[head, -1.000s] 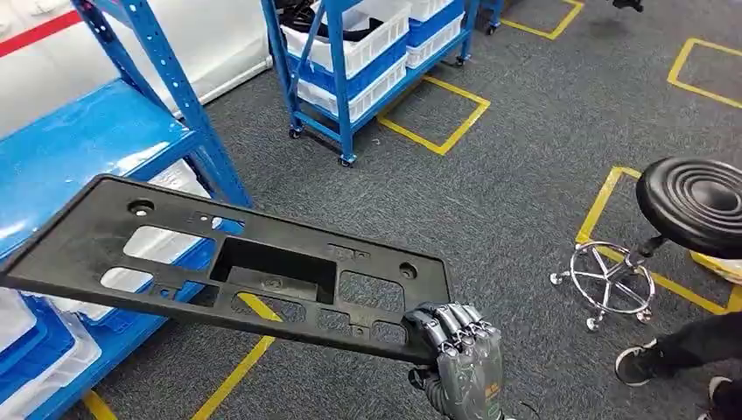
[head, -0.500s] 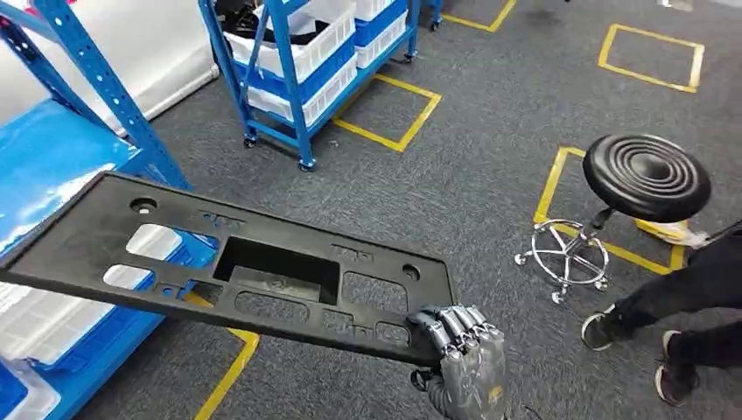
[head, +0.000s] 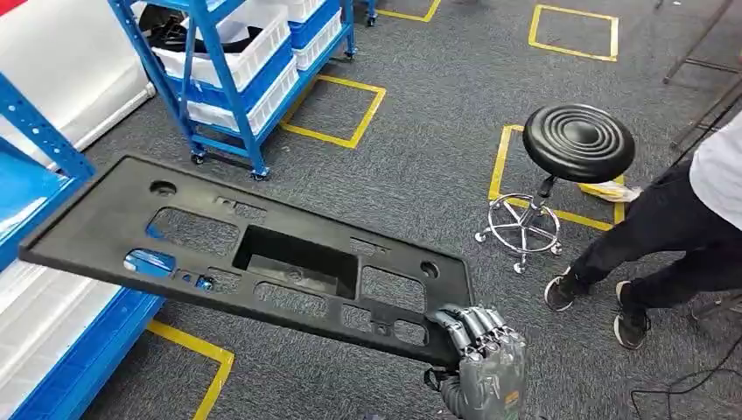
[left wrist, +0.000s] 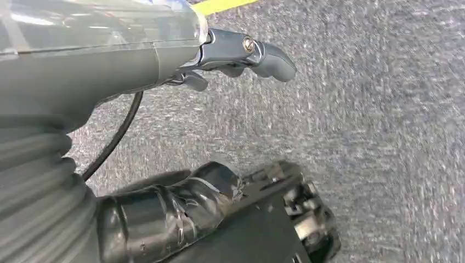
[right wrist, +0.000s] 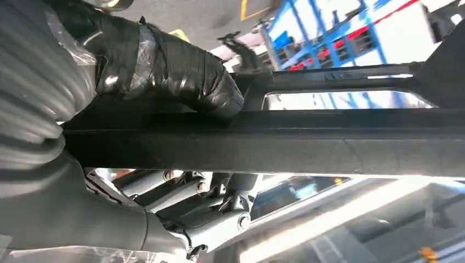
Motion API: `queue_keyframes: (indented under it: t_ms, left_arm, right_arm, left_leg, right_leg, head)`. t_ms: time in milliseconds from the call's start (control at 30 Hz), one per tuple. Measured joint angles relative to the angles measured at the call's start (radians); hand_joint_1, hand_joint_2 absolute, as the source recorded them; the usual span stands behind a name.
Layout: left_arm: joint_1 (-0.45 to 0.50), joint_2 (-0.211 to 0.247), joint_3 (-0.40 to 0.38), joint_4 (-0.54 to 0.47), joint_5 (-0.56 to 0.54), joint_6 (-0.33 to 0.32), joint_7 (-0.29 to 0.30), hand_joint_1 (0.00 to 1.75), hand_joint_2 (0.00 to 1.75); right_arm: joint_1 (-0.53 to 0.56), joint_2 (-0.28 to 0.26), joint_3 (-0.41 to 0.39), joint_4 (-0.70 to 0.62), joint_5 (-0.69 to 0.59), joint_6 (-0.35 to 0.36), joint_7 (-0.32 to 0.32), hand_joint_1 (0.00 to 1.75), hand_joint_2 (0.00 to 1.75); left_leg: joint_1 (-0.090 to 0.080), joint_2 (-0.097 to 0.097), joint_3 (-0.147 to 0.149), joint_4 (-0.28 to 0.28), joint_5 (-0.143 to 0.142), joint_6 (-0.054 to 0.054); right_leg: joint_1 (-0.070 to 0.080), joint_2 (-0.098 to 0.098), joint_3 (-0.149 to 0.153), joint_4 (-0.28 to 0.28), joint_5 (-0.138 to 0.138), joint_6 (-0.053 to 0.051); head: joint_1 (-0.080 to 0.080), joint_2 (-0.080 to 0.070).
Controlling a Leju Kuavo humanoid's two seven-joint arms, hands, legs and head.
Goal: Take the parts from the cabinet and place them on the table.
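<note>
My right hand (head: 481, 360) grips the near right corner of a long black plastic panel (head: 262, 262) with several cut-outs. The panel is held roughly level above the carpet and reaches out to the left, its far end over the edge of the blue cabinet (head: 31, 188). In the right wrist view the taped thumb (right wrist: 164, 66) presses one face of the panel's edge (right wrist: 285, 143) and the fingers (right wrist: 219, 211) curl around the other. My left hand (left wrist: 82, 71) hangs over the grey carpet with its fingers (left wrist: 247, 52) and thumb (left wrist: 170, 203) apart and nothing in it.
A blue wheeled rack (head: 232, 70) with white bins stands at the back left. A black round stool (head: 577, 144) on a chrome base stands at the right. A person's dark-trousered legs (head: 665, 249) are beside it. Yellow tape squares (head: 337, 109) mark the carpet.
The whole picture has shifted left, so the camera has turned right. The panel stays in my right hand. The stool and the person now sit nearer the middle.
</note>
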Motion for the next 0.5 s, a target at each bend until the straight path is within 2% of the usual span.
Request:
queue_keyframes:
  t_ms: [33,67,100,133,167,200,233,267,300,333,367,400,500]
  left_arm:
    - [-0.001,0.0,0.0,0.0,0.0,0.001,0.0,0.0,1.75]
    - [-0.001,0.0,0.0,0.0,0.0,0.002,0.0,0.0,1.75]
    - [0.0,0.0,0.001,0.0,0.0,0.002,-0.001,0.0,1.75]
    - [0.002,0.0,0.002,0.0,0.002,0.003,-0.001,0.0,1.75]
    - [0.005,0.0,0.002,0.0,0.003,0.003,-0.001,0.0,1.75]
    - [0.007,0.0,0.004,0.0,0.003,0.004,-0.002,0.0,1.75]
    - [0.008,0.0,0.005,0.0,0.006,0.005,-0.002,0.0,1.75]
    - [0.009,0.0,0.006,0.0,0.006,0.005,-0.002,0.0,1.75]
    - [0.009,0.001,0.006,0.0,0.007,0.006,-0.002,0.0,1.75]
    - [0.007,0.002,0.007,0.0,0.007,0.006,-0.002,0.0,1.75]
    - [0.008,0.002,0.007,0.0,0.007,0.007,-0.002,0.0,1.75]
    - [0.009,0.002,0.009,0.0,0.007,0.007,-0.001,0.0,1.75]
    - [0.005,0.003,0.012,0.0,0.007,0.008,0.0,0.0,1.75]
  right_arm:
    - [0.009,0.011,-0.015,-0.01,-0.011,0.0,-0.018,1.75,1.75]
    - [0.016,0.022,-0.028,-0.02,-0.019,0.0,-0.034,1.75,1.75]
    - [0.017,0.03,-0.039,-0.027,-0.024,0.0,-0.048,1.75,1.75]
    - [0.018,0.037,-0.046,-0.034,-0.029,0.0,-0.059,1.75,1.75]
    - [0.021,0.042,-0.055,-0.04,-0.033,0.0,-0.068,1.75,1.75]
    - [0.026,0.048,-0.066,-0.044,-0.037,0.0,-0.073,1.75,1.75]
    - [0.03,0.054,-0.075,-0.046,-0.04,0.0,-0.079,1.75,1.75]
    - [0.035,0.058,-0.085,-0.048,-0.042,0.0,-0.085,1.75,1.75]
    - [0.038,0.063,-0.092,-0.05,-0.043,0.0,-0.09,1.75,1.75]
    - [0.042,0.067,-0.099,-0.053,-0.043,0.0,-0.095,1.75,1.75]
    - [0.044,0.072,-0.106,-0.056,-0.044,0.0,-0.1,1.75,1.75]
    - [0.045,0.078,-0.113,-0.057,-0.047,0.0,-0.103,1.75,1.75]
    - [0.054,0.09,-0.137,-0.065,-0.052,-0.001,-0.114,1.75,1.75]
  left_leg:
    - [0.002,-0.003,0.001,0.003,-0.008,-0.009]
    - [0.008,-0.055,-0.002,0.02,-0.024,-0.014]
    - [0.01,-0.09,-0.022,0.062,-0.055,-0.015]
    - [0.01,-0.106,-0.06,0.144,-0.099,-0.017]
    - [0.01,-0.111,-0.097,0.224,-0.134,-0.018]
    - [0.009,-0.111,-0.132,0.296,-0.155,-0.019]
    - [0.009,-0.111,-0.145,0.316,-0.147,-0.018]
    - [0.009,-0.112,-0.134,0.285,-0.113,-0.015]
    - [0.009,-0.115,-0.108,0.224,-0.071,-0.012]
    - [0.01,-0.128,-0.067,0.132,-0.02,-0.007]
    - [0.01,-0.167,-0.033,0.051,0.017,-0.003]
    - [0.012,-0.216,-0.024,0.022,0.004,0.001]
    - [0.006,-0.191,-0.017,0.01,0.005,0.005]
  right_leg:
    - [-0.009,0.011,0.007,-0.01,0.006,-0.01]
    - [-0.011,0.02,0.008,-0.013,0.008,-0.015]
    - [-0.013,0.028,0.007,-0.014,0.01,-0.021]
    - [-0.012,0.04,0.005,-0.014,0.011,-0.025]
    - [-0.011,0.053,0.005,-0.014,0.011,-0.026]
    - [-0.009,0.068,0.005,-0.013,0.011,-0.026]
    - [-0.008,0.082,0.006,-0.012,0.011,-0.026]
    - [-0.008,0.098,0.007,-0.011,0.011,-0.026]
    - [-0.008,0.111,0.008,-0.01,0.011,-0.026]
    - [-0.008,0.125,0.009,-0.008,0.011,-0.026]
    - [-0.01,0.137,0.008,-0.005,0.011,-0.025]
    - [-0.005,0.147,0.002,0.0,0.01,-0.018]
    - [-0.018,0.18,-0.009,-0.007,0.022,0.004]
  head:
    - [0.0,0.0]
    - [0.001,0.0]
    - [0.0,0.0]
    - [0.0,0.0]
    - [0.0,0.0]
    - [0.0,0.0]
    - [0.0,0.0]
    - [0.0,0.0]
    - [0.0,0.0]
    - [0.0,0.0]
    - [0.0,0.0]
    - [0.001,0.0]
    - [0.0,0.0]
